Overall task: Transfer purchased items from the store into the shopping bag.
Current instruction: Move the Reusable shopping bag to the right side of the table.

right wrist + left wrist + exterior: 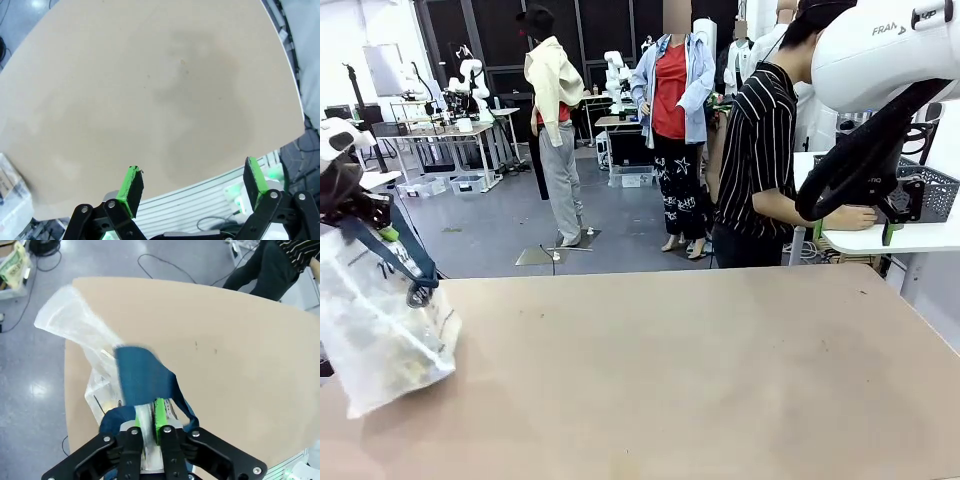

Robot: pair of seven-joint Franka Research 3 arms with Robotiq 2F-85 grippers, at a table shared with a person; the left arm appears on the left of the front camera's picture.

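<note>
The shopping bag (380, 335) is translucent whitish plastic and hangs at the table's left edge, its bottom resting on the tabletop. My left gripper (148, 421) is shut on the bag's navy handle (142, 377), with the strap and some plastic pinched between the green pads. Faint yellowish purchased items (412, 372) show through the bag's lower part. A dark grey lattice basket stands on a white side table at the far right. My right gripper (192, 179) hangs open and empty high over the tan table's right side.
A person in a striped shirt (758, 150) stands at the white side table (900, 240) with a hand beside the basket. My right arm (880, 60) crosses the upper right. The wide tan tabletop (670, 370) lies bare between the arms.
</note>
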